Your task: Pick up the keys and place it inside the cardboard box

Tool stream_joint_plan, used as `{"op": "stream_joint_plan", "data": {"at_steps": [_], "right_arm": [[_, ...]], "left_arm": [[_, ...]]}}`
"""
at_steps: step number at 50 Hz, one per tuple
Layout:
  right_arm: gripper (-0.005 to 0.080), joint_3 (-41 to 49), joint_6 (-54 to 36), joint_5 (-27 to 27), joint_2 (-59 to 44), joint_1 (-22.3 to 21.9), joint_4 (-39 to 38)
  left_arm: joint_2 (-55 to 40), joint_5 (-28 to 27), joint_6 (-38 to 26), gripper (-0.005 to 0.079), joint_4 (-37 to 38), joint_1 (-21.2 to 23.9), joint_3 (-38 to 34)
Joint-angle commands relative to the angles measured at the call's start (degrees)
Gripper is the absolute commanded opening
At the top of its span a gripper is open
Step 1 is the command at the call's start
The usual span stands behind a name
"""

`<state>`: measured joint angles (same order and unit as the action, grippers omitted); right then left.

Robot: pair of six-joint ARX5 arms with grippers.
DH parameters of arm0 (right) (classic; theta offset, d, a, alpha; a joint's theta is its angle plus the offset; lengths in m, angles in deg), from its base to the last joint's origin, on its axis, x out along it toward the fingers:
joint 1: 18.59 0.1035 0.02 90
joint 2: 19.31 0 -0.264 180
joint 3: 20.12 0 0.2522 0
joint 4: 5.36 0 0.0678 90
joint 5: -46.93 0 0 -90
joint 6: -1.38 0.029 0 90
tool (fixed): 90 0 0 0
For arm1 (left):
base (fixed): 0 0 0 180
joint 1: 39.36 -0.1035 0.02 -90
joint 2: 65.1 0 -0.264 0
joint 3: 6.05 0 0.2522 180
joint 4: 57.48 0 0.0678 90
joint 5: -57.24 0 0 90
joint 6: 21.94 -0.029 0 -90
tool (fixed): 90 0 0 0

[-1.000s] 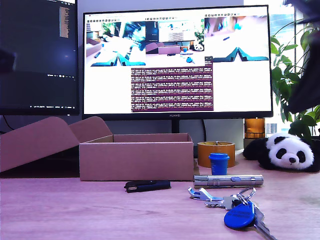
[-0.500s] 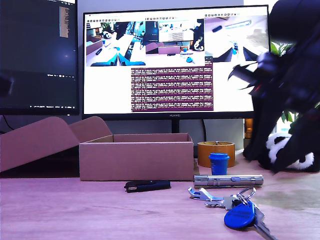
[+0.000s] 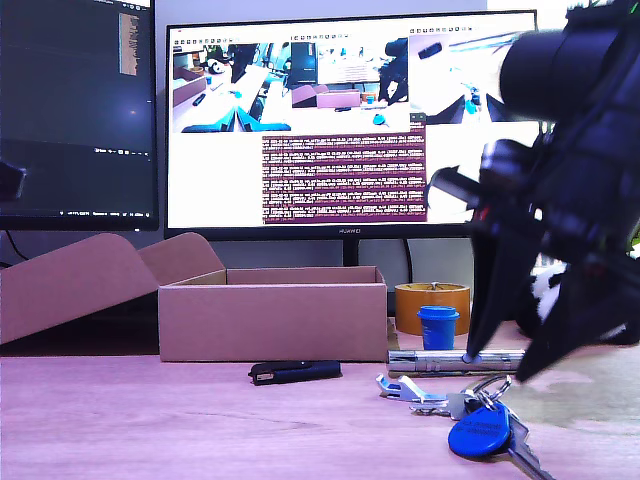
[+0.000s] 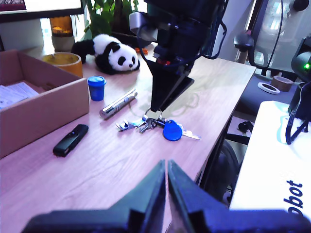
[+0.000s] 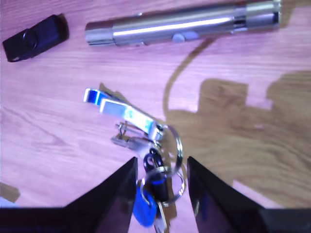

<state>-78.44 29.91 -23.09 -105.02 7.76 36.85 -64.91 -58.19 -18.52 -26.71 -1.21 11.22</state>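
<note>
My second gripper (image 5: 160, 187) hangs with jaws spread just above the keys (image 3: 470, 412), which lie on the desk (image 3: 150, 430) near its front edge, the ring between the fingertips (image 5: 119, 191). My first gripper (image 4: 166, 187) is closed, empty, well apart. The box (image 3: 272, 320) stands open farther back, beyond the torch (image 3: 440, 359).

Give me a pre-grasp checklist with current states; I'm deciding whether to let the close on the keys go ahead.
1. My second gripper open, jaws either side of the keys: ok.
2. Fingertips down at table level: cannot tell.
3. Torch outside the jaws: ok.
4. Black gadget clear of the keys: ok.
5. Cardboard box open on top, flap back: ok.
6. My first gripper shut, away from the keys: ok.
</note>
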Motion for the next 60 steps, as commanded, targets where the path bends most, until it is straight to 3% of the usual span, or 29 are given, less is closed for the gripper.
{"op": "stream_joint_plan", "data": {"at_steps": [1, 10, 29, 44, 58, 60], "right_arm": [[0.0281, -0.6, 0.1, -0.3, -1.5, 0.2, -1.1], [0.027, -0.6, 0.2, -0.7, -3.1, 0.2, -1.9], [-0.0016, -0.6, 0.0, -0.3, -3.3, 0.3, -3.0], [-0.0013, -3.3, 0.0, 7.1, -3.3, 0.6, -1.4], [-0.0013, -14.7, -0.1, 10.0, -3.3, 3.1, 1.3], [-0.0013, -16.6, -0.3, 10.0, -3.3, 3.5, 1.4]], "left_arm": [[0.5, 0.0, -0.5, -0.0021, -0.2, 0.1, -1.0], [0.5, 0.0, -0.4, -0.0021, -0.2, 0.1, -1.0], [0.5, 0.0, -0.4, -0.0021, -0.2, 0.1, -1.0], [0.5, 0.2, -0.4, -0.0021, -0.2, 0.1, -1.0], [0.5, 0.7, -0.5, -0.0021, -0.4, 0.1, -1.0], [0.5, 2.9, -0.5, -0.0021, -0.5, 0.1, -1.0]]}}
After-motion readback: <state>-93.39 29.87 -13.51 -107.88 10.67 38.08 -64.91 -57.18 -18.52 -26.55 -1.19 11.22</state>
